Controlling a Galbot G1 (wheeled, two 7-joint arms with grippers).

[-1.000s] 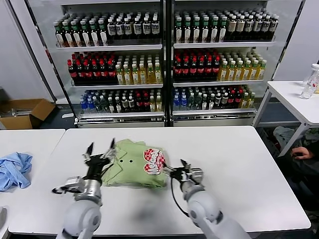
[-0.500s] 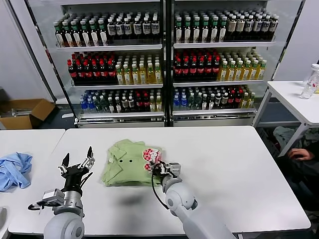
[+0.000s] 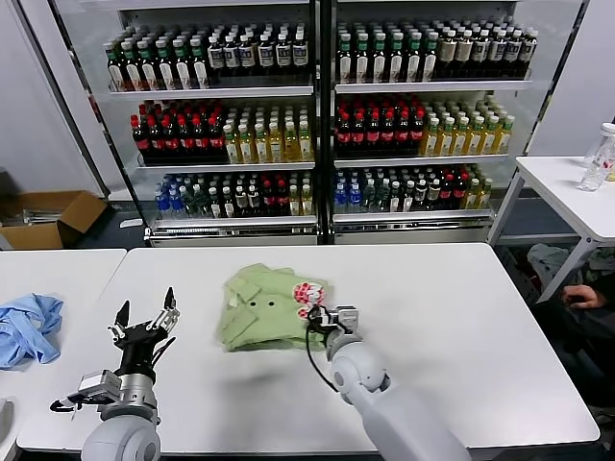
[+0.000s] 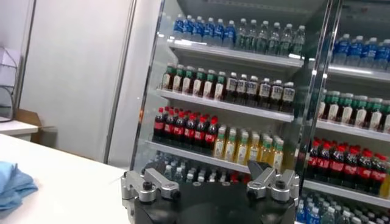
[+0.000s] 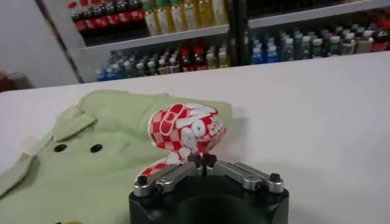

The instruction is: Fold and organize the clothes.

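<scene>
Mid-table, nearer the back edge than the front, lies the light green T-shirt [image 3: 271,307], bunched and partly folded on the white table [image 3: 461,317]. Red-and-white print [image 3: 307,292] sits at the shirt's right edge, lifted and creased, so its lettering is hard to read. Two dark dots [image 5: 76,147] show on the green cloth in the right wrist view; the collar is crumpled beside them.

Right gripper [image 3: 322,318] is at that right edge, fingers [image 5: 201,161] pressed together, pinching the fabric just under the print. How much cloth is caught is hidden behind the fingertips. The right arm runs off the bottom edge of the head view.

Left gripper [image 3: 144,327] is over the table's front-left corner, well apart from the shirt, claw spread wide, holding nothing. In its own wrist view both fingers show, tips included.

A light blue garment [image 3: 27,327] lies on the neighbouring table to the left, partly cut off at the picture edge. Behind the back edge stands a glass-door cooler [image 3: 317,115] full of bottles. Cardboard box [image 3: 48,216] on the floor far left.
</scene>
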